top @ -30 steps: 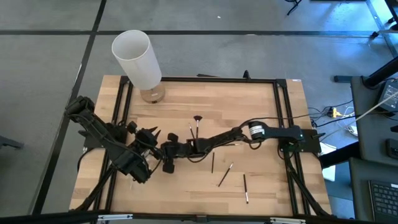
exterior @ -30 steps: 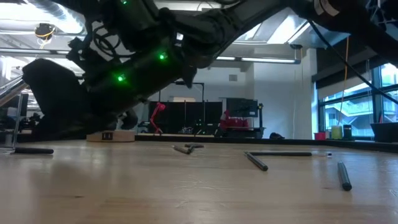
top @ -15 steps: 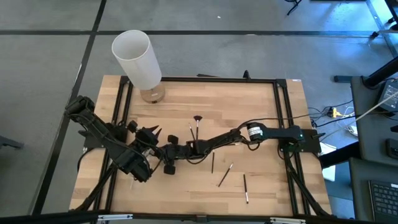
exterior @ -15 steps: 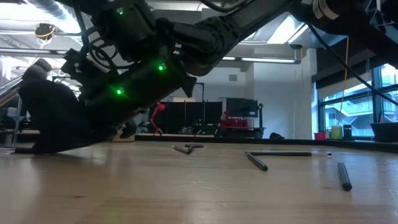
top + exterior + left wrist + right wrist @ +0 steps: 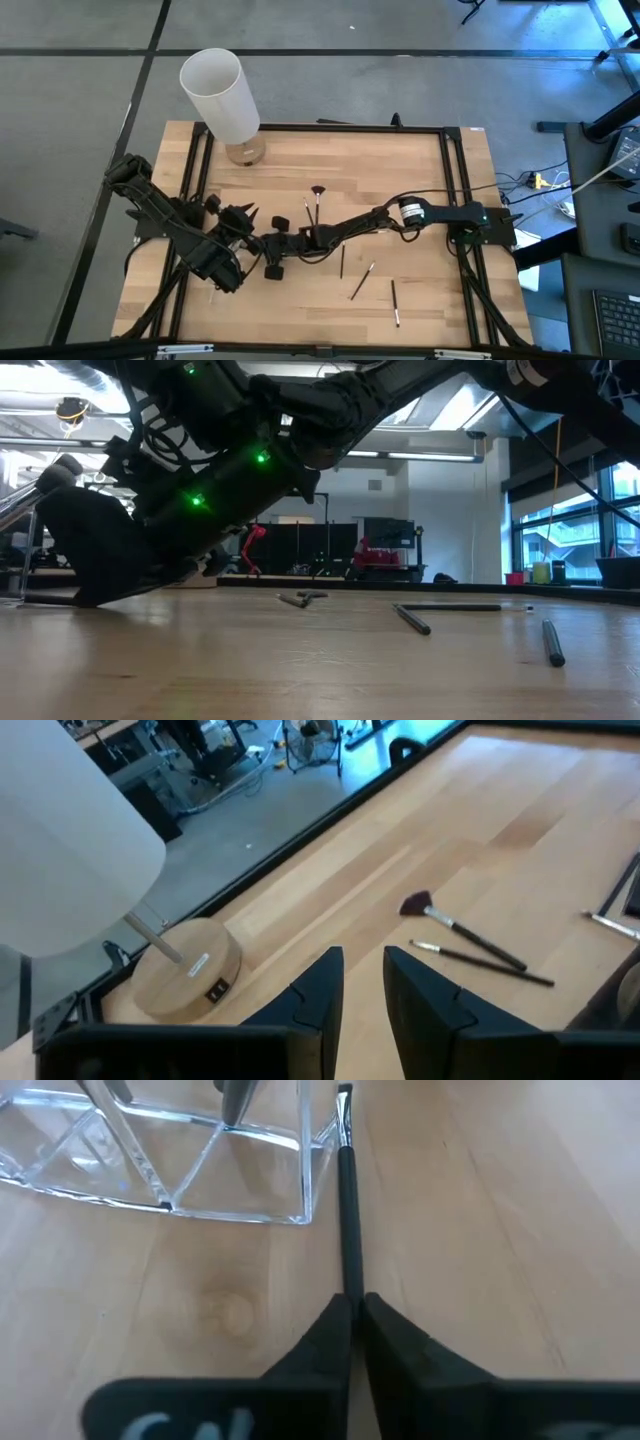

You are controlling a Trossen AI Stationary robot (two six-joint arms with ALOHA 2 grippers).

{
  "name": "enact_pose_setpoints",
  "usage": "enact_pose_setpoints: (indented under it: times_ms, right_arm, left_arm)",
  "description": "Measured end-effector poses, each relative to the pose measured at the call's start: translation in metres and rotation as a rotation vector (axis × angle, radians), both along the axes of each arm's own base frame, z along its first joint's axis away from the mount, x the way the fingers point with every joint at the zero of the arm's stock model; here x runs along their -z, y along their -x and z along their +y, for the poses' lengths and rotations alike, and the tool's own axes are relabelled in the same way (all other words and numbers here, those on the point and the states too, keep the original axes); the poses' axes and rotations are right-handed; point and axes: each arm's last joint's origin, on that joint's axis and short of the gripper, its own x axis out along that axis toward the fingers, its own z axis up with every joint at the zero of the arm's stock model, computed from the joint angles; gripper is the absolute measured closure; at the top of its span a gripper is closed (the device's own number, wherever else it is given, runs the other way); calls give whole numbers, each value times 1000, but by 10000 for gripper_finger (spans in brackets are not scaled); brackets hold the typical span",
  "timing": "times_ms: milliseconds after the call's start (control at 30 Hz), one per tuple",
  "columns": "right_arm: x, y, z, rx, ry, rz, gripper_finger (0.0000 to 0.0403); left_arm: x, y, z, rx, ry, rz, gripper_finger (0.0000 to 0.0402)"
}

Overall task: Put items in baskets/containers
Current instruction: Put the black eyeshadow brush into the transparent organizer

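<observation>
Right hand [image 5: 351, 1308]: closed on the near end of a slim black makeup brush [image 5: 347, 1210], low over the worktop [image 5: 480, 1230] – in the high view it is seen near the middle of the wood, meeting the left arm.
Held brush: lies flat on the wood, its small bristle tip pointing away from the hand and ending just beside the open corner of the clear container [image 5: 180, 1165].
Clear container: a transparent faceted holder standing upright, with the handles of a few brushes already visible inside at its far edge.
Left hand [image 5: 362, 982]: fingers set a narrow gap apart; nothing is seen between them in its wrist view, and the container is not steadied by it.
Loose brushes: a fan-tipped brush [image 5: 455, 924] and a thinner one [image 5: 483, 964] lie side by side near the worktop's centre – three more [image 5: 342, 262] [image 5: 361, 281] [image 5: 395, 301] are scattered toward the right arm's side.
Handling, judged: the brush is expected to be very light, stiff and smooth, so it may swivel or slip in a grip taken at one end; a hold nearer mid-handle, well clear of the soft bristles, would be steadier.
Container, judged: thin and light, easily pushed along the wood by an entering tip.
Other things: a lamp with a white cylindrical shade and a round wooden base stands at the far left corner.
</observation>
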Motion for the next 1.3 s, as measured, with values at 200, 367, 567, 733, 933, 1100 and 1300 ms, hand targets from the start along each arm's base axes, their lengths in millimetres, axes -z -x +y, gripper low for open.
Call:
enact_pose_setpoints:
  times_ms: [200, 367, 567, 733, 933, 1100, 1300]
  right_arm:
    - [-12, 11, -3, 40, 55, 127, 377]
    - [-30, 33, -5, 86, 140, 313, 382]
    - [-54, 62, 1, 31, 109, 534, 369]
    - [-57, 84, 4, 44, 26, 733, 375]
    - [-51, 90, 9, 88, 69, 750, 348]
    - [-58, 88, 16, 66, 75, 738, 307]
    - [-76, 78, 24, 1, 70, 661, 281]
  left_arm:
    - [2, 3, -4, 0, 46, 36, 332]
    - [3, 9, -12, 24, 65, 34, 336]
    - [3, 13, -17, 40, 79, 13, 336]
    - [2, 13, -17, 39, 78, 3, 336]
    - [2, 13, -17, 44, 66, -10, 336]
    - [2, 13, -17, 44, 66, -9, 336]
    - [2, 13, -17, 49, 60, -4, 336]
